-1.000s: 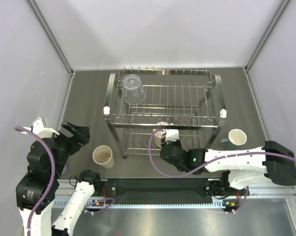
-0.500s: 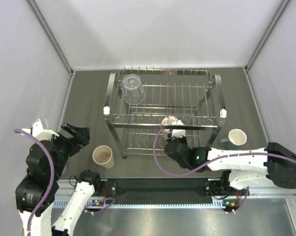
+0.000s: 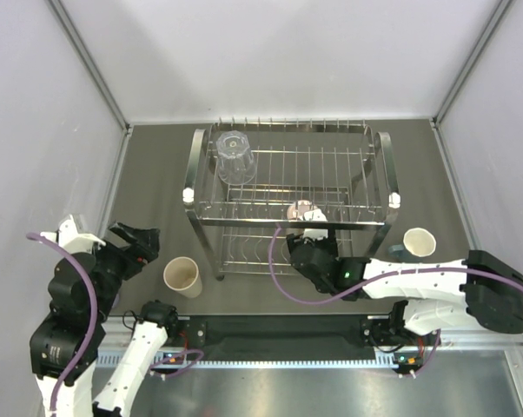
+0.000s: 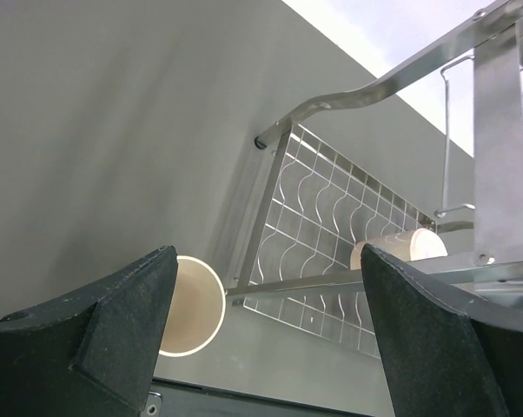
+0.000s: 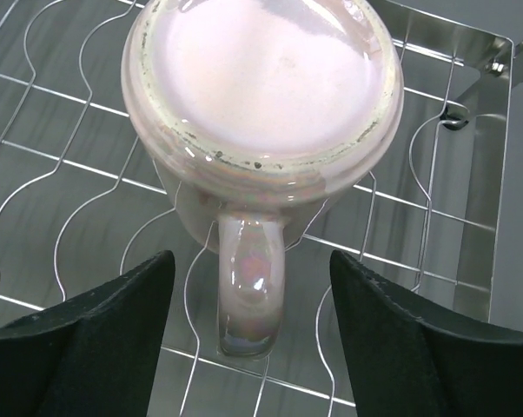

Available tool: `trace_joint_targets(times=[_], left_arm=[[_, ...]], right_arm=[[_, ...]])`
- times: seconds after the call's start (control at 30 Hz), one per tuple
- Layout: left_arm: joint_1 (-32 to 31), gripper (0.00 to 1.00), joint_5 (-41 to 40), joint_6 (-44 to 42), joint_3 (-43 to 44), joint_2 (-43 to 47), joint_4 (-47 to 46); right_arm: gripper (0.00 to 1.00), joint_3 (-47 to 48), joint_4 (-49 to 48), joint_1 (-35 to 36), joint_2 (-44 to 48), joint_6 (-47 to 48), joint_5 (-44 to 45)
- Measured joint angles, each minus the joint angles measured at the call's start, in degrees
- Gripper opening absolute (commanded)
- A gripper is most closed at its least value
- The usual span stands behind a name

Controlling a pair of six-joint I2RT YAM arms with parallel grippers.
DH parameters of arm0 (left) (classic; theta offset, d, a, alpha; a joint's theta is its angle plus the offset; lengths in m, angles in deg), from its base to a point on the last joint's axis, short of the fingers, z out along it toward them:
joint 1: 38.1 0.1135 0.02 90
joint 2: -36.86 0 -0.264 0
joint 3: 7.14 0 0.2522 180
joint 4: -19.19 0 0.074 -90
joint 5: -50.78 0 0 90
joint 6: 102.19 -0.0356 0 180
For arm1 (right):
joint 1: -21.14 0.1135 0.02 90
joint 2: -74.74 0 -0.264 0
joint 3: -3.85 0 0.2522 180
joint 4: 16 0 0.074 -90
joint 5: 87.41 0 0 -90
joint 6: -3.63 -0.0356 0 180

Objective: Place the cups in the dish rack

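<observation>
The right claw stood apart, its fingers on either side of the pink mug's handle without touching it. The mug sat bottom-up on the wavy wires of the rack's lower tier. A clear glass stood upturned on the upper tier. The left claw hung spread above the table, left of the rack, near the beige tumbler. The teal mug stood on the table at the right.
</observation>
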Motion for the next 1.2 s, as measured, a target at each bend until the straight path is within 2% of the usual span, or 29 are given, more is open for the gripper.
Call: trace_joint_targets(times=[0.3,0.57,0.77,1.0,1.13,1.2], left_arm=[[0.00,0.91,-0.26,0.81,-2.29,0.55,1.64],[0.00,0.91,-0.61,0.87,-2.08,-0.61,4.20],[0.00,0.91,-2.78,1.33,-1.86,-0.98,6.16],[0.00,0.92,-5.27,1.22,-1.86,-5.42,6.93],[0.00,0.84,-7.19,1.29,-1.86,-7.80,6.95],[0.00,0.84,-7.87,1.44,-1.79,-8.68,7.41]], right_arm=[[0.83,-1.55,2.56,1.84,6.97,3.41,-6.54],[0.88,-1.57,5.73,8.59,13.57,5.01,-10.99],[0.88,-1.53,10.01,14.86,17.07,4.92,-12.24],[0.85,-0.42,15.08,19.56,21.84,3.96,-18.25],[0.83,2.78,18.43,22.95,22.25,1.97,-19.52],[0.83,4.39,19.82,24.44,22.82,0.61,-19.65]])
